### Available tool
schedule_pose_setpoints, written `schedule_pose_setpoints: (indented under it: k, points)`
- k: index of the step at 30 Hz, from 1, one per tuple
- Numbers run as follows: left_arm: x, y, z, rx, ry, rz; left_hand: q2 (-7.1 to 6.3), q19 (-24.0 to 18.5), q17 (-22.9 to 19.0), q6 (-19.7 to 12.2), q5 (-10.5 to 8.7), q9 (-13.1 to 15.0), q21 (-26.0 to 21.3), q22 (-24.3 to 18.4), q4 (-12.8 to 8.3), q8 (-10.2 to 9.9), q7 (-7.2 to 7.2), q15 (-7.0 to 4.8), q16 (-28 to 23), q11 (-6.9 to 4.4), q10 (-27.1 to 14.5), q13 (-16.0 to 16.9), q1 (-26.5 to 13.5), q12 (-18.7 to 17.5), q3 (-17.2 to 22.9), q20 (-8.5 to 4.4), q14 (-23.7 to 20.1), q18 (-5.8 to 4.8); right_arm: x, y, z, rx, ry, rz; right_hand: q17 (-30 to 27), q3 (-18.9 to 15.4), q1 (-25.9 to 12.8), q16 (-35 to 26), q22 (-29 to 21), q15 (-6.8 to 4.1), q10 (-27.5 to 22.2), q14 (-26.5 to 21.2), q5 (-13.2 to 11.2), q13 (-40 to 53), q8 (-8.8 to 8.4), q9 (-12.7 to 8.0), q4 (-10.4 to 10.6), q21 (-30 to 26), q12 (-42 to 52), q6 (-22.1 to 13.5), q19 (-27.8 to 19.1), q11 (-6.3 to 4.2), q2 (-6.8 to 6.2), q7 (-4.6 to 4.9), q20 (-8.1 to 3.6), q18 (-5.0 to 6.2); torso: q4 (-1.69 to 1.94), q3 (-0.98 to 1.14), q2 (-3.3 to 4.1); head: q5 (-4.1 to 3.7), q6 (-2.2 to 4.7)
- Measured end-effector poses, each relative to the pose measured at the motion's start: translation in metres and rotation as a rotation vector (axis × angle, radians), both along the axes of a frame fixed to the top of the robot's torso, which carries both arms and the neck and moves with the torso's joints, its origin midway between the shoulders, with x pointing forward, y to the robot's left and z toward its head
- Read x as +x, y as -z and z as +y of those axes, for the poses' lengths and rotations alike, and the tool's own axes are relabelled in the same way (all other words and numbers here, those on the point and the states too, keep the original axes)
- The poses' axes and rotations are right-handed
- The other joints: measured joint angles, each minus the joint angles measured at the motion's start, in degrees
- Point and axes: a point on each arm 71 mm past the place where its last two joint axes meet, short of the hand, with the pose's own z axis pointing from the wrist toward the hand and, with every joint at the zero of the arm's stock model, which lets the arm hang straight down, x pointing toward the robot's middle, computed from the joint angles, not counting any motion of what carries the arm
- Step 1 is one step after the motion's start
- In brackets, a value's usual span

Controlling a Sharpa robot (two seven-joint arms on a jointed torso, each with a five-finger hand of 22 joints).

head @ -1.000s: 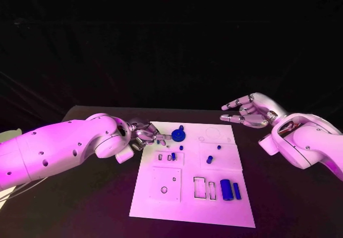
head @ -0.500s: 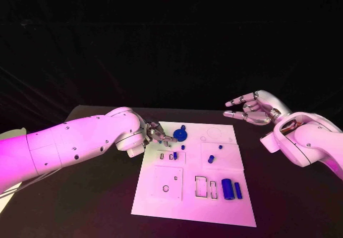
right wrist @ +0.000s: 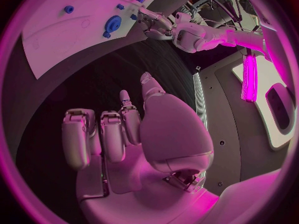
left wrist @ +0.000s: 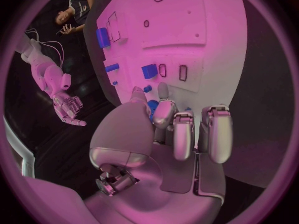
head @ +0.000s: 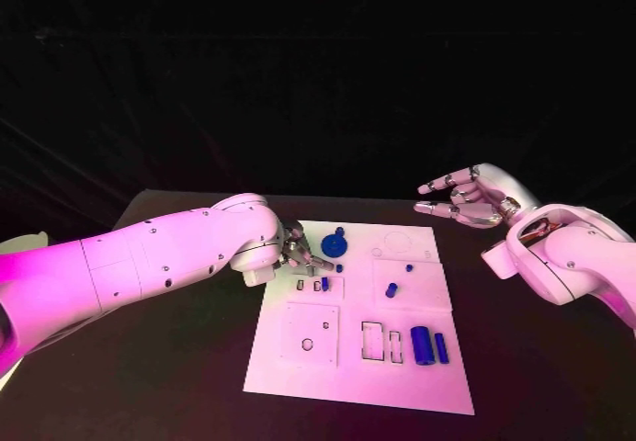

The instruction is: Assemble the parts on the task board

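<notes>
Left hand (head: 300, 256) over task board (head: 357, 367) far-left edge, fingertips by round blue part (head: 335, 245); grip on anything: can't tell. Right hand (head: 467, 199) off board, fingers mostly curled, holding nothing. Blue cylinder (head: 420, 345) lying near right edge.

Left hand (head: 294, 254) mostly hidden behind its own arm, center-left of head view; can't tell whether its fingertips hold a part.

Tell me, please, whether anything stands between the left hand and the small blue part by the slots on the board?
Nothing visible does. The left hand hovers at the task board's far left edge, and the small blue part lies just beyond its fingertips with bare board between.
</notes>
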Motion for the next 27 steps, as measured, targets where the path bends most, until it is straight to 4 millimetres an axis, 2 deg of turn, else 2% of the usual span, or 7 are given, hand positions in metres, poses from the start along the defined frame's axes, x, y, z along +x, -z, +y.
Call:
schedule_pose_setpoints:
  k: [2, 19, 24, 27]
  points:
    - [0.000, 0.001, -0.002, 0.007, 0.008, 0.006, 0.11, 0.00, 0.00, 0.00, 0.00, 0.04, 0.00, 0.00, 0.00, 0.00, 0.00, 0.00, 0.00, 0.00, 0.00, 0.00, -0.11, 0.00, 0.00, 0.00, 0.00, 0.00, 0.000, 0.000, 0.000, 0.000, 0.000, 0.000, 0.00, 0.00, 0.00, -0.22, 0.00, 0.00, 0.00, 0.00, 0.63, 0.00, 0.00, 0.00, 0.00, 0.00, 0.00, 0.16, 0.00, 0.00, 0.00, -0.16, 0.00, 0.00, 0.01, 0.01, 0.01, -0.08, -0.05]
    - [-0.001, 0.003, -0.012, 0.029, 0.047, 0.031, 0.23, 0.00, -0.01, -0.20, 0.00, 0.82, -0.01, -0.01, -0.16, 0.36, -0.20, 0.00, 0.00, 0.00, 0.00, 0.01, -0.23, 0.00, -0.16, 0.00, 0.00, 0.01, 0.001, 0.005, 0.008, -0.011, -0.016, -0.001, -0.01, 0.00, 0.00, -0.22, -0.01, 0.00, -0.21, 0.00, 0.85, 0.04, 0.00, -0.01, 0.00, 0.00, -0.25, 0.17, 0.00, -0.21, 0.00, -0.17, 0.00, 0.00, 0.11, 0.00, 0.02, -0.13, -0.49]
    - [-0.002, 0.004, -0.013, 0.031, 0.055, 0.036, 1.23, 0.00, -0.01, -0.73, 0.00, 1.57, -0.01, -0.01, -0.16, 0.72, -0.09, 0.01, 0.00, 0.00, 0.00, 0.03, 0.78, 0.00, -0.16, 0.01, 0.00, 0.00, -0.001, 0.005, 0.011, -0.011, -0.025, -0.001, -0.02, 0.00, 0.00, -0.22, -0.02, 0.00, -0.20, 0.00, 0.85, 0.01, 0.00, -0.02, 0.00, 0.00, -0.24, 0.17, 0.00, -0.21, 0.00, -0.17, 0.00, 0.00, 0.14, 0.00, 0.02, -0.16, -0.55]
    - [-0.002, 0.004, -0.014, 0.034, 0.060, 0.039, 1.19, 0.00, -0.01, -1.01, 0.24, 2.03, -0.01, -0.01, -0.31, 0.72, -0.19, 0.01, 0.00, 0.00, 0.00, 0.15, 1.39, 0.00, -0.01, 0.01, 0.00, 0.00, -0.002, 0.005, 0.013, -0.011, -0.030, -0.002, -0.02, 0.00, 0.00, -0.22, -0.02, 0.00, -0.21, 0.00, 0.85, 0.00, 0.00, -0.02, 0.00, 0.00, -0.24, 0.17, 0.00, -0.21, 0.00, -0.17, 0.00, 0.00, 0.15, -0.01, 0.04, -0.19, -0.60]
